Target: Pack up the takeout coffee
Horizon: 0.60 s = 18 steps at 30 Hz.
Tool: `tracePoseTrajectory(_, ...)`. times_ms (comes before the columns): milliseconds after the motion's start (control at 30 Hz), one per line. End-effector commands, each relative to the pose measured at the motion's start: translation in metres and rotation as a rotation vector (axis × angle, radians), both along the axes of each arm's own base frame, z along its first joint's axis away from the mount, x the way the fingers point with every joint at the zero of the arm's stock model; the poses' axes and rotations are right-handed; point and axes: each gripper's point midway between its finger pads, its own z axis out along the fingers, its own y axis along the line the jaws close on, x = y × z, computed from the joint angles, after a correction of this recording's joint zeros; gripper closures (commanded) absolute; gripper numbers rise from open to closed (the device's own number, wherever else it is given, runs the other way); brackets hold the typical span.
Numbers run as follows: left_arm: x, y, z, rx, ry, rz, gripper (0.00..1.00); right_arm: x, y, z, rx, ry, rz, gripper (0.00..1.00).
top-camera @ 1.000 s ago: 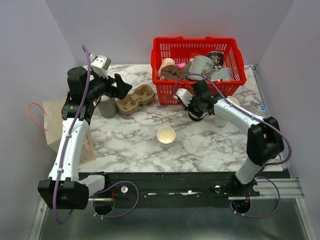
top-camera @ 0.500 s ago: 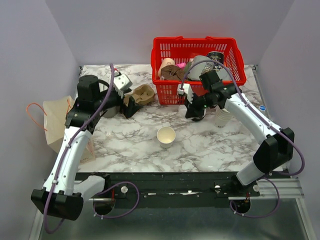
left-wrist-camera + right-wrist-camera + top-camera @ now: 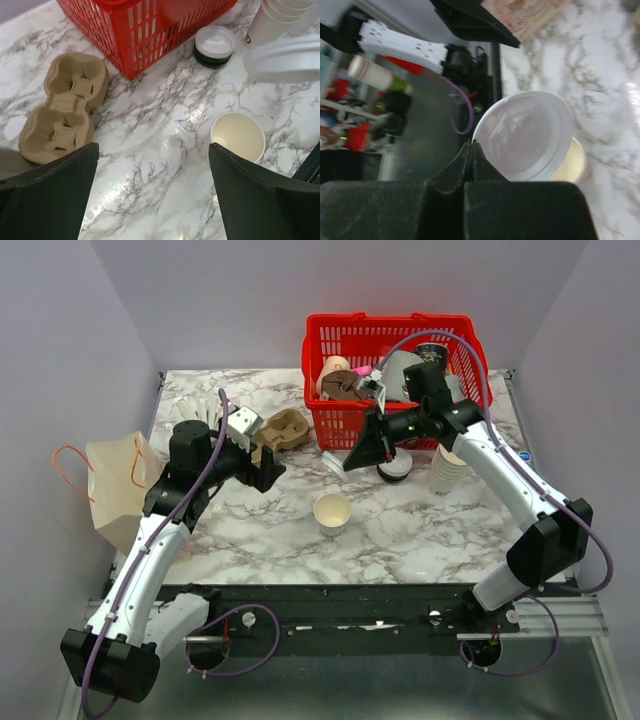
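You are early in the job. The cup (image 3: 332, 510) stands open and upright in the middle of the surface (image 3: 420, 530), with no lid on it; whether it holds any drink you cannot tell from the pale inside.

Your right pincer (image 3: 471, 147) is clenched on the rim of a single white lid (image 3: 522, 135), held up in the air near the cup but not on it; the wrist view shows the lid tilted, with the cup's rim peeping out below it. Your left pincer (image 3: 268, 468) is released, jaws wide, hanging empty over the surface between the cup carrier (image 3: 280, 430) and the cup.

So, as I judge it, one lid has been picked; the capping is not yet done; the packing has not begun.

What is left: seat the lid square on the cup and press it home; then get the closed cup into the paper bag (image 3: 115, 490), which stands at the left edge of the surface, well apart from the cup. The stack of lids (image 3: 395, 468), the stack of cups (image 3: 448, 468) and the red basket (image 3: 385, 320) need no more from you.
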Motion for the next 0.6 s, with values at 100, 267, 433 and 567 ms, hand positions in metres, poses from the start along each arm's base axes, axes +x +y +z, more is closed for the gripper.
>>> tracePoseTrajectory(100,-0.018,-0.005,-0.017,-0.083,0.084,-0.006,0.02,-0.02,0.004,-0.016,0.088,0.473,0.178,0.99)
tracePoseTrajectory(267,-0.036,-0.012,-0.032,-0.103,0.149,-0.07,0.02,-0.021,0.004,-0.033,0.064,0.586,0.192,0.99)
tracePoseTrajectory(433,-0.042,-0.019,-0.04,-0.116,0.17,-0.125,0.02,-0.023,0.006,-0.055,0.034,0.656,0.179,0.99)
tracePoseTrajectory(567,-0.043,-0.026,-0.043,-0.146,0.189,-0.166,0.02,-0.02,0.008,-0.067,0.016,0.698,0.169,0.99)
